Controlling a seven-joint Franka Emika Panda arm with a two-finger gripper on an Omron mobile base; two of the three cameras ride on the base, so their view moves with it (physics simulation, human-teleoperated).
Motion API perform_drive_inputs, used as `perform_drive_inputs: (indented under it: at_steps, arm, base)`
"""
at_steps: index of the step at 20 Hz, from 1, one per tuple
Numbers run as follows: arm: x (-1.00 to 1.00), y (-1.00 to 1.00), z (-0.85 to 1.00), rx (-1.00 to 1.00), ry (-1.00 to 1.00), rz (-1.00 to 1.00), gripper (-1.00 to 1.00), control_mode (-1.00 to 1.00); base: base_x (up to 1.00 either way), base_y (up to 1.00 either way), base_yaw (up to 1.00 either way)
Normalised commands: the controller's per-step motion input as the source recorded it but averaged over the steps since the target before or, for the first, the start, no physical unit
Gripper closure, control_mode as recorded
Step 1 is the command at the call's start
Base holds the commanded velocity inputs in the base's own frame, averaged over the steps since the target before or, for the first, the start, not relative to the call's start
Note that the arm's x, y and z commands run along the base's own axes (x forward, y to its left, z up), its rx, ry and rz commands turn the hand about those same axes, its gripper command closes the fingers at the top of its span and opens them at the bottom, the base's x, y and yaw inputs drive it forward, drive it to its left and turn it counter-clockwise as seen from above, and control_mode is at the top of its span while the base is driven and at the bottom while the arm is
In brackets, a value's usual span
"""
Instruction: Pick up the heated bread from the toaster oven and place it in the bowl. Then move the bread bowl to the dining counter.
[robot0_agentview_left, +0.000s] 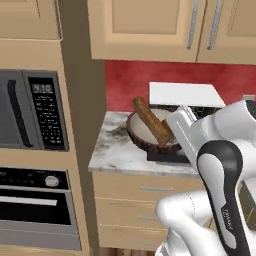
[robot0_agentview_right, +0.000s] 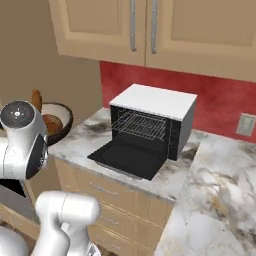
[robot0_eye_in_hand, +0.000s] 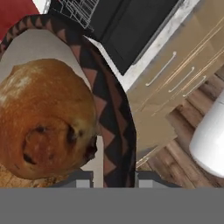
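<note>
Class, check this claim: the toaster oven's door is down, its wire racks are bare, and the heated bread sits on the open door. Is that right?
One part is wrong. The heated bread is not on the door; the hand view shows it in the bowl. The right base view confirms the rest: the toaster oven has its door down and its racks bare.

One bowl (robot0_agentview_left: 145, 135), one heated bread (robot0_eye_in_hand: 43, 118), one baguette (robot0_agentview_left: 151, 120), one toaster oven (robot0_agentview_right: 150, 125), one microwave (robot0_agentview_left: 30, 110)

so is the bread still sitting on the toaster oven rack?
No. In the right base view the toaster oven stands with its door down and bare wire racks, and in the hand view the heated bread lies inside the bowl.
</note>
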Motion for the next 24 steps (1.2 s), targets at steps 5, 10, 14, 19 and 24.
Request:
perform_drive_inputs:
  at_steps: [5,10,14,19,24]
  arm:
    - [0.0,0.0,0.0,0.0,0.0,0.0,1.0,1.0]
    - [0.0,0.0,0.0,0.0,0.0,0.0,1.0,1.0]
    - [0.0,0.0,0.0,0.0,0.0,0.0,1.0,1.0]
    - [0.0,0.0,0.0,0.0,0.0,0.0,1.0,1.0]
    - [0.0,0.0,0.0,0.0,0.0,0.0,1.0,1.0]
  base:
    - [-0.21,0.51,0.9]
    - [-0.29,0.32,1.0]
    - [-0.06,0.47,0.96]
    - [0.33,0.43,0.8]
    - [1.0,0.23,0.52]
